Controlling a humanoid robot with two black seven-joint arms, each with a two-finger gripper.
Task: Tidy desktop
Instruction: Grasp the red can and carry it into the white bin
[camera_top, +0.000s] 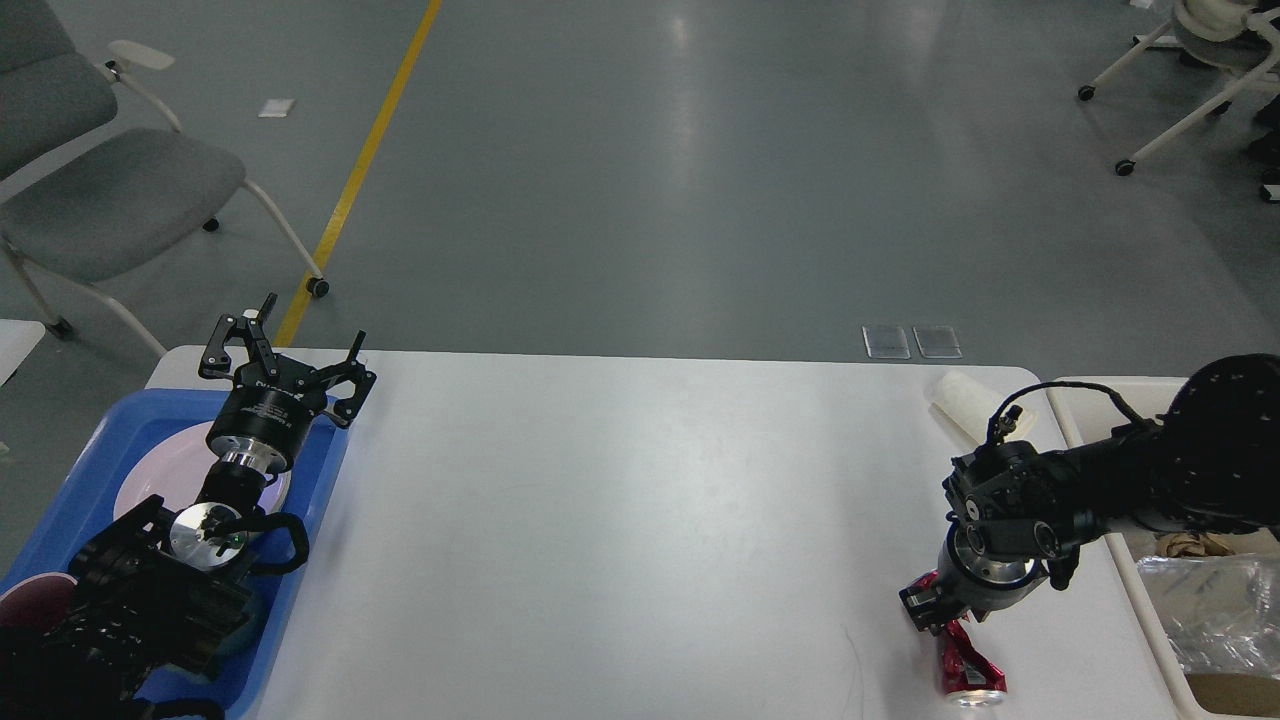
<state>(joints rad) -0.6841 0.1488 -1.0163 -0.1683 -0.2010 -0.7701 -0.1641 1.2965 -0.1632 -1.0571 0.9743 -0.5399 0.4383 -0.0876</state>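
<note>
Near the front right corner of the surface (620, 520), a crushed red can (962, 668) lies flat, and the right pincer (935, 606) pinches its upper end. Such thin, crumpled metal could slip free on lifting. Farther back, a white paper cup (962, 402) lies by the far right corner. At the far left edge, the left pincer (285, 352) hangs spread above the blue tray (100, 450).
</note>
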